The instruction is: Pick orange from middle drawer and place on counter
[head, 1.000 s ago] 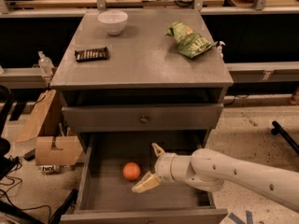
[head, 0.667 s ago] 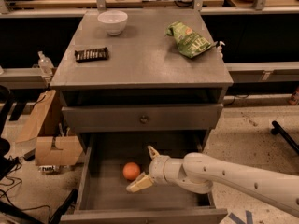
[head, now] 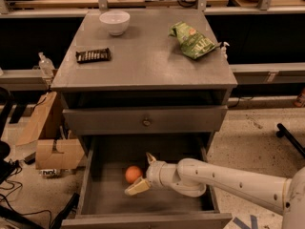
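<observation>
The orange [head: 133, 173] lies on the floor of the open middle drawer [head: 102, 194], left of centre. My gripper [head: 143, 173] reaches into the drawer from the right on a white arm, its two pale fingers spread open, one above and one below the orange's right side. One fingertip [head: 136, 187] sits just below the fruit. The fingers are close beside the orange and not closed on it. The counter [head: 143, 61] is the grey top of the cabinet above.
On the counter stand a white bowl [head: 114, 22] at the back left, a dark snack bar [head: 93, 55] at the left and a green chip bag [head: 193, 41] at the right. A closed drawer front with a knob [head: 146, 122] hangs above the open drawer. Cardboard boxes [head: 52, 151] sit left.
My gripper has moved left inside the drawer toward the orange, and its fingers now flank the fruit's right side. The orange has not moved.
</observation>
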